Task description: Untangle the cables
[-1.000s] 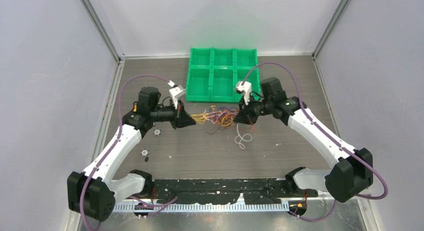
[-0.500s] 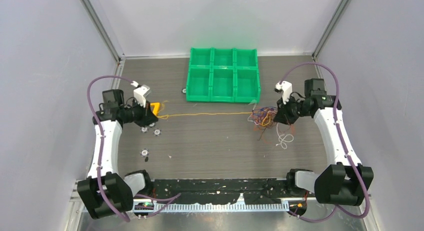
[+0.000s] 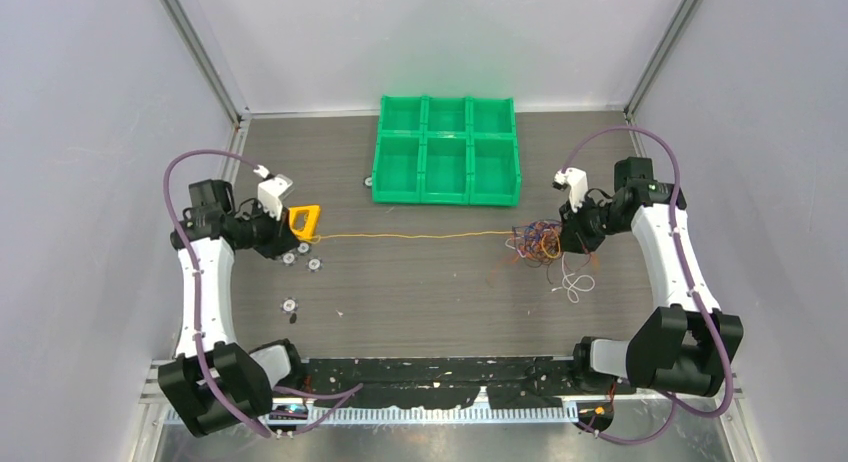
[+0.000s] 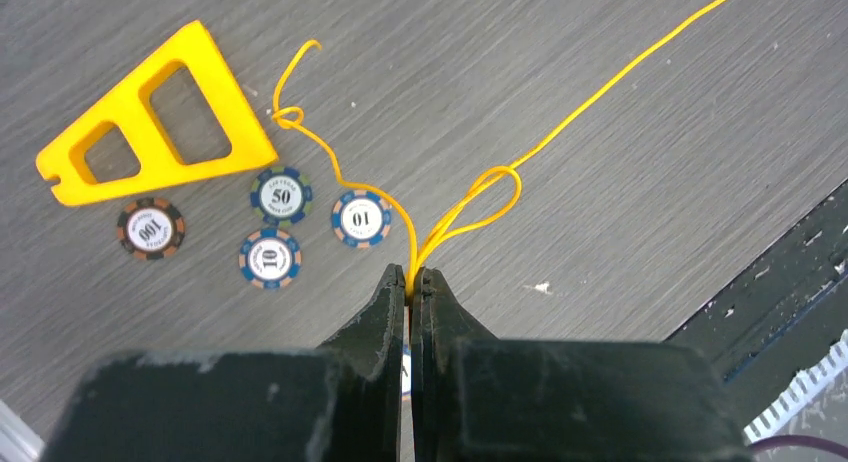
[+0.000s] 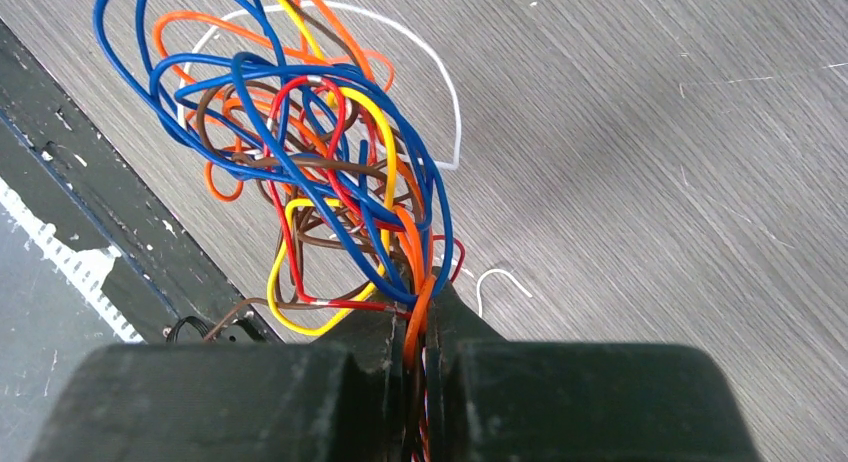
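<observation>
Left gripper [image 4: 412,278] pinched tight on the yellow wire [image 3: 420,235], wire taut. Right gripper [image 5: 425,317] clamped on the cable tangle [image 5: 300,152] it runs into.

My black left fingers [image 4: 385,317] are pinching an orange-yellow cable [image 4: 585,107]; my black right fingers [image 5: 460,327] are clamping blue, orange, red, yellow and brown cables [image 5: 300,172].

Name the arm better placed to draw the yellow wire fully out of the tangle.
Left, most likely: the left claw is shut on the yellow wire, which stretches out toward the tangle, and the right claw clamps that tangle as an anchor.
</observation>
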Robot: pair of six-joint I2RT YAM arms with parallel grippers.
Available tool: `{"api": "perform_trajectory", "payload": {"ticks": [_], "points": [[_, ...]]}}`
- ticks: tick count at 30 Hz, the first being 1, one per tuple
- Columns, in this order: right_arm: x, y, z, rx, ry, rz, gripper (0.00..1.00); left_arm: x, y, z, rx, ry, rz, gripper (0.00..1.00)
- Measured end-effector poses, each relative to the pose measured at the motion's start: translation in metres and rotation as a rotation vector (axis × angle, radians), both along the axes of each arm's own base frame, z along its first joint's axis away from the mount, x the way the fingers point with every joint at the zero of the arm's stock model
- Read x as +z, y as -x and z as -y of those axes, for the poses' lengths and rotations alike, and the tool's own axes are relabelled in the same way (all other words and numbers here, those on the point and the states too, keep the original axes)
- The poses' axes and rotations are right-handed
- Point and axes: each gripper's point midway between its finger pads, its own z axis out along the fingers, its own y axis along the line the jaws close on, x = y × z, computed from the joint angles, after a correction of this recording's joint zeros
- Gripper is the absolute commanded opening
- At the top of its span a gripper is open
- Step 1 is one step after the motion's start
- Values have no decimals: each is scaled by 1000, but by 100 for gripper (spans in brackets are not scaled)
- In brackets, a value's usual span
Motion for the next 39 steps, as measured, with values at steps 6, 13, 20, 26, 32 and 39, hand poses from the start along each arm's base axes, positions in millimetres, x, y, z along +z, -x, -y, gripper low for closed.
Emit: {"api": "perform_trajectory", "payload": {"ticks": [6, 13, 20, 26, 32, 39], "points": [[1, 1, -11, 33, -5, -9, 5, -8, 11, 24, -138, -72, -10, 0], [-2, -3, -2, 31, 41, -4, 5, 2, 7, -16, -14, -156, 21, 0], [-24, -5, 64, -86, 134, -60, 5, 32, -18, -111, 195, -220, 42, 0], [-26, -6, 83, -96, 160, -72, 6, 43, -17, -122, 211, -233, 62, 0], [-23, -4, 63, -43, 124, -86, 10, 61, -12, -83, 135, -146, 105, 0], [-29, 4, -18, 142, 77, -108, 29, 119, -1, 6, -5, -4, 244, 0]]}}
